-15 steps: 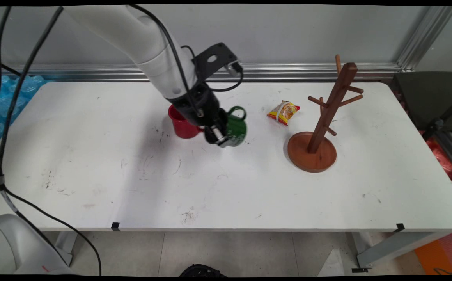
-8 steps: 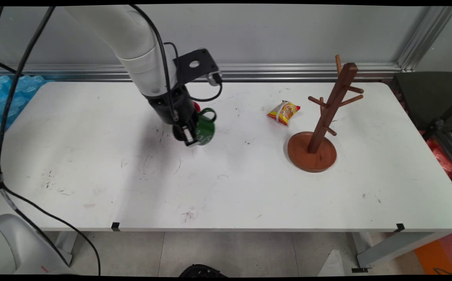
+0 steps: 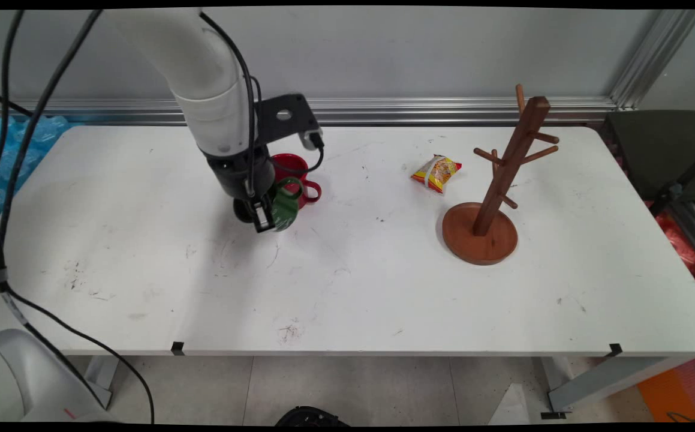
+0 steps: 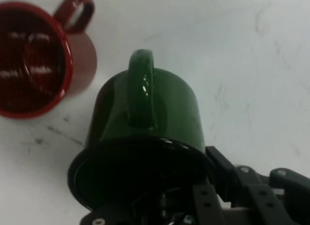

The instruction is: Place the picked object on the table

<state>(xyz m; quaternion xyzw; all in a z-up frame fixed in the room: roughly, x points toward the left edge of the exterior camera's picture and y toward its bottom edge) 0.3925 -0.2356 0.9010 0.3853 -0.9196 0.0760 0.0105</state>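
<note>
My gripper is shut on the rim of a green mug, carrying it just above the table left of centre. The hand view looks along the green mug, its handle facing up and its dark mouth against my gripper. A red mug stands upright on the table right behind it, handle to the right; in the hand view the red mug lies at the upper left, a small gap apart from the green one.
A wooden mug tree on a round base stands at the right. A yellow and red snack packet lies between it and the mugs. The white table stretches wide in front.
My gripper has carried the green mug leftward, from right of the red mug to its front left. The red mug, hidden half a second ago, shows again.
</note>
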